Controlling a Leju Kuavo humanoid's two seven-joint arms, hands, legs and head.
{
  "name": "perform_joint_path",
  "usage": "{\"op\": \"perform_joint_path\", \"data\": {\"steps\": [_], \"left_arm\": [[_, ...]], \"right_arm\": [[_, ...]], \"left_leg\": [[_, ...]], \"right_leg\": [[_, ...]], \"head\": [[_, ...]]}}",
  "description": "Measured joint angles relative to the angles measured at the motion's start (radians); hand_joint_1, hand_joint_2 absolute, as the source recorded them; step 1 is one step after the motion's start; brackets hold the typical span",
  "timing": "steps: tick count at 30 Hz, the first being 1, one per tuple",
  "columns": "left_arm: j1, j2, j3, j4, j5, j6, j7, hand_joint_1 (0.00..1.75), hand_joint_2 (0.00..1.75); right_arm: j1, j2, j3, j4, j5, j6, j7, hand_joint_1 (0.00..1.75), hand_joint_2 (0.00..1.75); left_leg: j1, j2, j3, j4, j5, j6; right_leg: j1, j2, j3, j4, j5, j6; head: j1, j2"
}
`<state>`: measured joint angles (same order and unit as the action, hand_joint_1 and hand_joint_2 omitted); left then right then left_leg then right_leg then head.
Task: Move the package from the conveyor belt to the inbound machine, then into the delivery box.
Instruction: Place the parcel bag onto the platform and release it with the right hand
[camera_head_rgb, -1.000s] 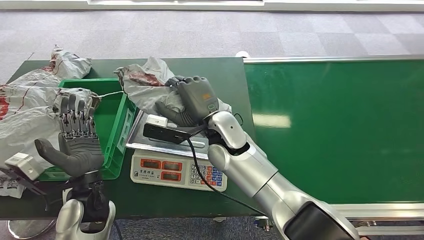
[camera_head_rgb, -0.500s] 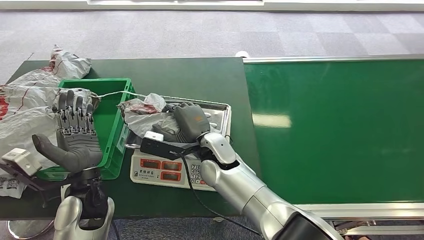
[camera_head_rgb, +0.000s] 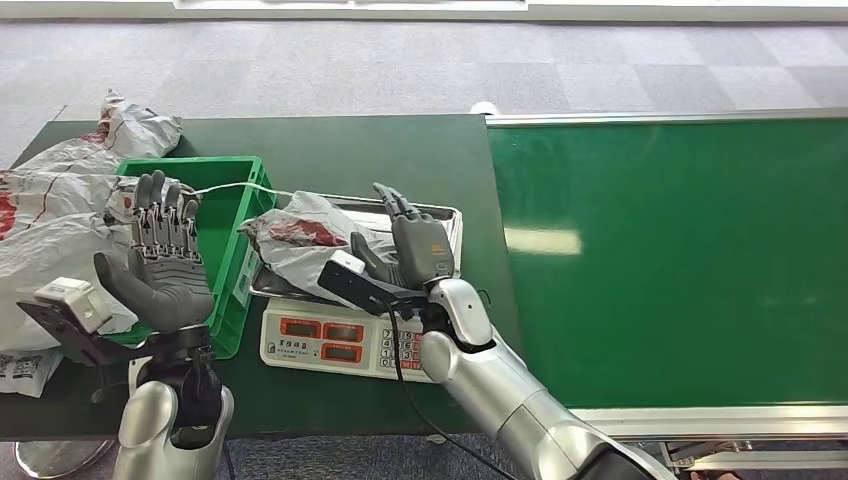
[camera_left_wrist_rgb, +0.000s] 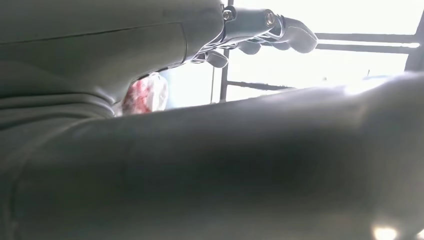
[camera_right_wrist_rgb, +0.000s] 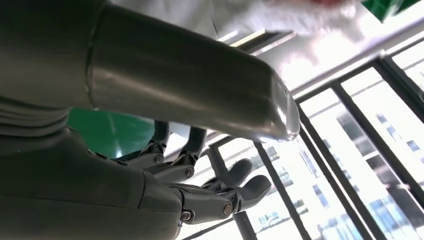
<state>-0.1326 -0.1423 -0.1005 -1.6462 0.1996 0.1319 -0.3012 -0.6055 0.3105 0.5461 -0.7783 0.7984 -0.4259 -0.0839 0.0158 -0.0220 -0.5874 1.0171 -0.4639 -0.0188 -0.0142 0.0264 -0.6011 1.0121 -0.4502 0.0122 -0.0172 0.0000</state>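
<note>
Grey plastic, the package (camera_head_rgb: 300, 240) lies on the scale (camera_head_rgb: 345, 340), its edge overhanging toward the green box (camera_head_rgb: 228, 215). The right hand (camera_head_rgb: 415, 250) beside it has fingers apart, empty; the left hand (camera_head_rgb: 160, 270) likewise. A loose grab could let it slide off.

package (camera_head_rgb: 300, 240): crumpled grey poly bag with red print, lying on the scale's tray
scale (camera_head_rgb: 355, 340): white, steel tray, beside the bin
bin (camera_head_rgb: 235, 215): green
belt (camera_head_rgb: 680, 250): green

Pkg (camera_head_rgb: 300, 238) on scale tray (camera_head_rgb: 445, 222), crate (camera_head_rgb: 228, 262) left, conveyor (camera_head_rgb: 680, 250) right
</note>
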Motion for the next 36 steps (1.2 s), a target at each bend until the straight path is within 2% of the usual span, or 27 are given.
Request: {"op": "perform_joint_path", "data": {"steps": [3, 5, 8, 10, 13, 14, 18, 22, 25, 29, 33, 36], "left_arm": [[0.003, -0.007, -0.004, -0.001, -0.077, 0.056, -0.014, 0.0, 0.0], [0.006, -0.009, -0.01, -0.001, -0.152, 0.105, -0.016, 0.0, 0.0], [0.013, -0.011, -0.025, -0.001, -0.249, 0.162, -0.021, 0.0, 0.0], [0.019, -0.012, -0.033, -0.001, -0.272, 0.174, -0.026, 0.0, 0.0], [0.023, -0.013, -0.042, -0.001, -0.273, 0.175, -0.029, 0.0, 0.0], [0.023, -0.013, -0.046, -0.001, -0.266, 0.171, -0.029, 0.0, 0.0], [0.021, -0.015, -0.051, 0.006, -0.204, 0.13, -0.036, 0.0, 0.0], [0.014, -0.012, -0.053, 0.021, -0.188, 0.118, -0.046, 0.0, 0.0], [0.01, 0.014, -0.067, 0.024, -0.344, 0.133, -0.02, 0.0, 0.0], [0.007, 0.072, -0.103, 0.024, -0.646, 0.106, 0.062, 0.0, 1.75], [-0.027, 0.156, -0.15, 0.056, -0.928, 0.002, 0.146, 0.0, 1.75], [-0.073, 0.239, -0.191, 0.121, -1.018, -0.045, 0.157, 0.0, 1.75]], "right_arm": [[0.061, -0.019, -0.036, -0.175, 0.011, -0.035, -0.015, 0.0, 0.0], [0.109, -0.035, -0.055, -0.316, 0.017, -0.094, -0.043, 0.0, 0.0], [0.194, -0.055, -0.085, -0.55, 0.018, -0.227, -0.146, 0.0, 0.0], [0.251, -0.062, -0.109, -0.694, 0.004, -0.268, -0.218, 0.0, 0.0], [0.307, -0.068, -0.131, -0.843, -0.006, -0.275, -0.255, 0.0, 0.0], [0.322, -0.065, -0.14, -0.881, -0.014, -0.275, -0.293, 0.0, 0.0], [0.403, -0.02, -0.205, -1.066, -0.107, -0.276, -0.564, 0.0, 0.0], [0.455, -0.009, -0.252, -1.276, -0.163, -0.276, -0.609, 0.0, 0.0], [0.485, -0.009, -0.299, -1.423, -0.194, -0.275, -0.614, 0.0, 0.0], [0.518, -0.01, -0.36, -1.542, -0.22, -0.275, -0.608, 0.0, 0.0], [0.546, -0.014, -0.415, -1.574, -0.252, -0.274, -0.604, 0.0, 0.0], [0.561, -0.016, -0.442, -1.574, -0.302, -0.273, -0.612, 0.0, 0.0]], "left_leg": [[0.0, 0.0, 0.0, 0.0, 0.0, 0.0], [0.0, 0.0, -0.001, 0.0, 0.0, 0.0], [0.0, -0.001, -0.002, 0.0, -0.001, 0.0], [-0.001, 0.0, -0.002, 0.0, -0.002, 0.0], [-0.001, 0.0, -0.001, 0.0, -0.002, 0.0], [-0.001, 0.0, -0.001, 0.0, -0.002, 0.0], [0.0, 0.0, -0.001, 0.0, -0.002, -0.001], [-0.001, 0.0, -0.001, 0.0, -0.002, -0.001], [-0.001, 0.0, -0.001, 0.0, -0.002, 0.0], [-0.001, 0.0, 0.0, 0.0, -0.002, 0.0], [-0.001, 0.001, 0.0, 0.0, -0.002, -0.001], [0.0, 0.001, 0.0, -0.001, -0.001, -0.002]], "right_leg": [[0.0, 0.0, 0.0, 0.0, 0.0, 0.0], [0.0, 0.0, -0.001, 0.0, 0.0, 0.0], [0.0, -0.001, -0.001, 0.0, -0.001, 0.0], [0.0, -0.001, -0.001, 0.0, -0.001, 0.0], [-0.001, 0.0, -0.001, 0.0, -0.001, 0.0], [-0.001, 0.0, -0.001, 0.0, -0.001, 0.0], [0.0, -0.002, -0.001, 0.0, -0.001, 0.0], [0.0, -0.001, -0.001, 0.0, -0.001, 0.0], [-0.001, -0.002, -0.001, 0.0, -0.001, 0.0], [-0.001, -0.001, -0.001, 0.0, -0.001, 0.0], [0.0, -0.001, -0.001, 0.0, -0.002, -0.001], [0.0, 0.0, -0.001, 0.0, -0.001, -0.002]], "head": [[0.0, 0.0], [0.0, 0.0], [0.0, 0.0], [0.0, 0.0], [0.0, 0.0], [0.0, 0.0], [0.0, 0.0], [0.0, 0.0], [0.0, 0.0], [0.0, 0.0], [0.0, 0.0], [0.0, 0.0]]}}
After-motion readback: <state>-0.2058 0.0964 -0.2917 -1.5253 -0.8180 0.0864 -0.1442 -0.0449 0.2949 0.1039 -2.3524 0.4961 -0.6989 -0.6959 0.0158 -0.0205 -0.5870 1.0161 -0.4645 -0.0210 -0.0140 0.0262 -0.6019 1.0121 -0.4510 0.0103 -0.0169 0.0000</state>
